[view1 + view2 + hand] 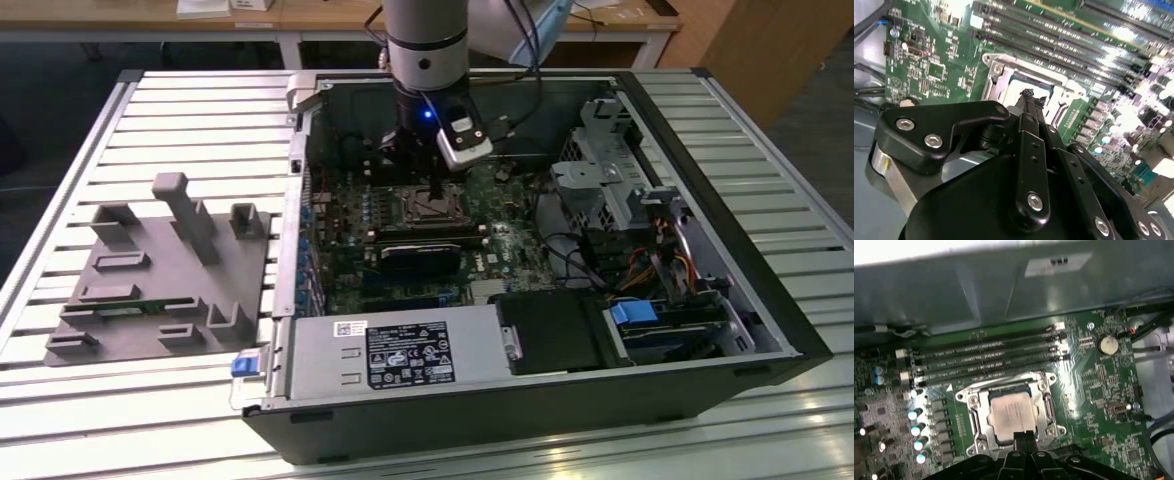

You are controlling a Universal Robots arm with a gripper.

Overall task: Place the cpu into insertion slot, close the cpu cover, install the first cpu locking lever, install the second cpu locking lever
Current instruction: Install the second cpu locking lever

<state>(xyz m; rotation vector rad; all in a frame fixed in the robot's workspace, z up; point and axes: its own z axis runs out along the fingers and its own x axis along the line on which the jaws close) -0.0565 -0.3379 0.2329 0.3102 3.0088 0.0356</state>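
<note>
The cpu (1013,412) already lies seated in the insertion slot (974,405), its silvery-grey top showing through the square window of the cpu cover (1041,402), which looks folded down flat over the socket on the green motherboard (1094,390), so by my judgement the placing and the closing of the cover are done. What remains seems to be the two locking levers; I cannot make out whether either one is latched. In the first wrist view the pincer (1024,437) has its two dark fingertips pressed together with no gap between them and holding nothing, the tips resting at the 6 o'clock edge of the chip, touching or just above the socket frame; which of the two I cannot tell. The four long memory slots (984,357) run at 12 o'clock from the socket. In the exterior view the pincer (434,190) hangs down inside the open computer case (747,300) right over the socket, and a grey parts fixture (160,270) sits on the slatted desk (80,160) at 9 o'clock from the case.
</note>
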